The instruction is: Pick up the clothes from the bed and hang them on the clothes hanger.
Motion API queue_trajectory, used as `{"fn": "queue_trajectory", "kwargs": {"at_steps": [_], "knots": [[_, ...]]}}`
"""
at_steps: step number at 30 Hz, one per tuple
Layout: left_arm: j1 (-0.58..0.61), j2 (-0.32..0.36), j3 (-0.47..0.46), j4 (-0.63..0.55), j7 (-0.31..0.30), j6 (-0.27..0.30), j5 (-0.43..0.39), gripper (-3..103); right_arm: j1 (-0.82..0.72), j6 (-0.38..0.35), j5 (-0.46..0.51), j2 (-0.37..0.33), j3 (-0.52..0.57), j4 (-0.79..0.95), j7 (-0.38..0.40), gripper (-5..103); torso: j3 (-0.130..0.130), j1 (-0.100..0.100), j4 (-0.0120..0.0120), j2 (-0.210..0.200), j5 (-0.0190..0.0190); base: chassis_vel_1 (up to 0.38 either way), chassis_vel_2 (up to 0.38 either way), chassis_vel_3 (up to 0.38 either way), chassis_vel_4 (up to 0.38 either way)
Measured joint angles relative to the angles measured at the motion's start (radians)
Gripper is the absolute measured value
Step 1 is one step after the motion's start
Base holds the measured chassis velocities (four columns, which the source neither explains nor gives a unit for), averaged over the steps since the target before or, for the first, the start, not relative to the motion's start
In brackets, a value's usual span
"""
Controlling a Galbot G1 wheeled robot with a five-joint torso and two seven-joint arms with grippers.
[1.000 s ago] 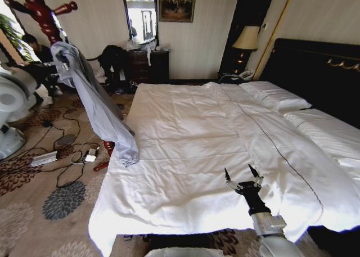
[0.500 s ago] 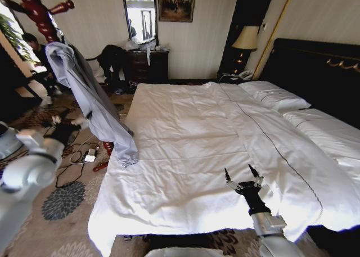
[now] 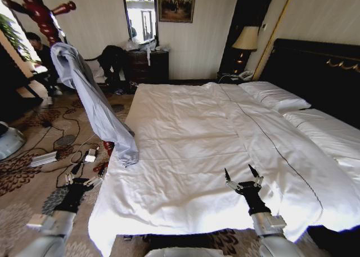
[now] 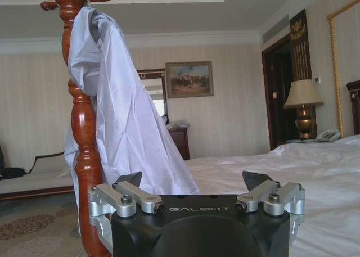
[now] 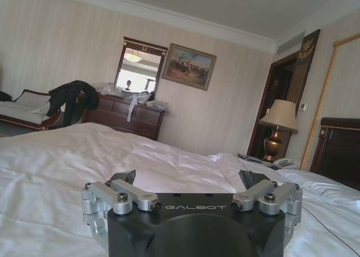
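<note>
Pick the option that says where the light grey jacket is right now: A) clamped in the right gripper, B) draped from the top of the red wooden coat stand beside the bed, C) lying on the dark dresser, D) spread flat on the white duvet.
B: the light grey jacket hangs from the red wooden coat stand, its hem brushing the bed edge; both the left gripper and right gripper are open and empty.

wide bed (image 3: 185,150) with smooth white duvet; white pillows (image 3: 274,96) along its headboard edge, against the dark headboard (image 3: 320,71).
</note>
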Motion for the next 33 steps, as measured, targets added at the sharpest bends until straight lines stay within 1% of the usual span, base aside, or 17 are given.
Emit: {"fn": "queue_trajectory", "kwargs": {"at_steps": [3,5,7,10,33], "knots": [[0.012,-0.022,-0.011,-0.002,0.01,-0.011,0.0,100,0.0,0.0,0.0,0.0,0.0,0.0,0.0,100,0.0,0.0,0.0,0.0,0.0002,0.0,0.0,0.0,0.0],[0.019,-0.065,-0.017,0.009,0.019,-0.016,-0.006,100,0.0,0.0,0.0,0.0,0.0,0.0,0.0,100,0.0,0.0,0.0002,0.0,-0.0004,0.0,0.0,0.0,0.0],[0.023,-0.079,-0.013,0.013,0.022,-0.018,0.001,100,0.0,0.0,0.0,0.0,0.0,0.0,0.0,100,0.0,0.0,0.0006,0.0,-0.0003,0.0,0.0,0.0,0.0],[0.022,-0.082,-0.01,0.015,0.023,-0.018,0.002,100,0.0,0.0,0.0,0.0,0.0,0.0,0.0,100,0.0,0.0,0.0,0.0,-0.0003,0.0,0.0,0.0,0.0],[0.014,-0.076,-0.006,0.018,0.02,-0.013,-0.002,100,0.0,0.0,0.0,0.0,0.0,0.0,0.0,100,0.0,0.0,0.0002,0.0,-0.0003,0.0,0.0,0.0,0.0]]}}
